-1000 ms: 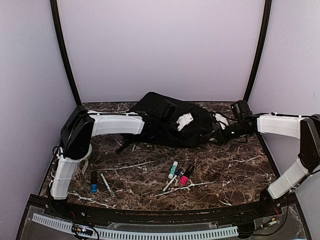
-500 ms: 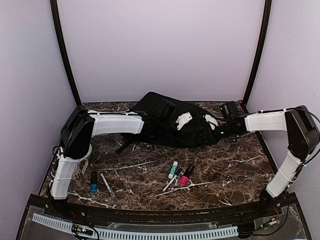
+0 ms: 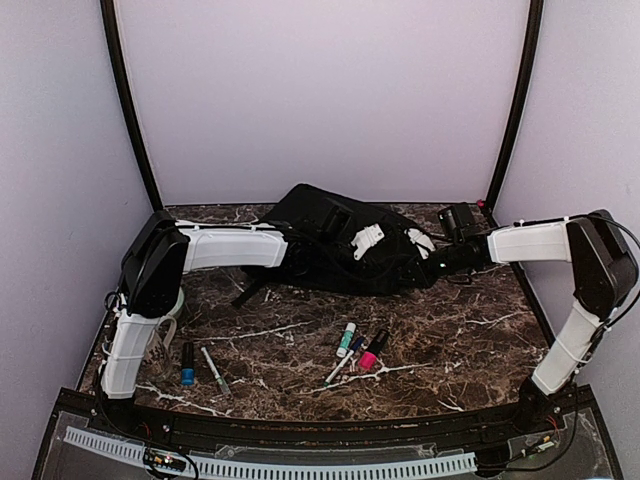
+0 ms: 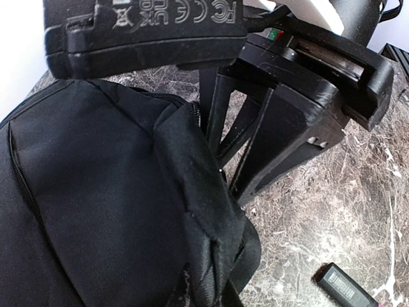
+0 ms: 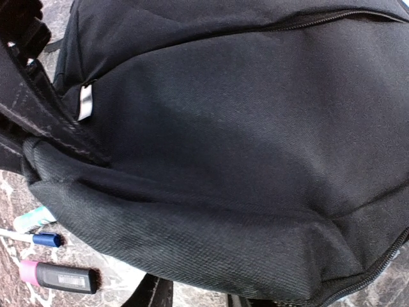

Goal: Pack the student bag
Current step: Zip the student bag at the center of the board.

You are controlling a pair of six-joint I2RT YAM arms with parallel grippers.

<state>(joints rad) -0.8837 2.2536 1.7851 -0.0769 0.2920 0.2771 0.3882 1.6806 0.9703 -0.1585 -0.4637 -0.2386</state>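
The student bag is a large black backpack lying at the back of the table. My left gripper is at its right part. In the left wrist view a gathered fold of the student bag runs down into my left gripper, whose fingertips show at the bottom edge. My right gripper presses against the bag's right end. In the right wrist view the student bag fills the frame but leaves my right gripper's fingertips showing at the bottom edge.
Several pens and markers lie in front of the bag, among them a pink-capped marker. Two more pens lie at the near left. A black strap trails from the bag. The enclosure walls stand close behind.
My right arm has swung left and in, bringing its gripper against the bag's right end. The left arm and the bag have stayed put.
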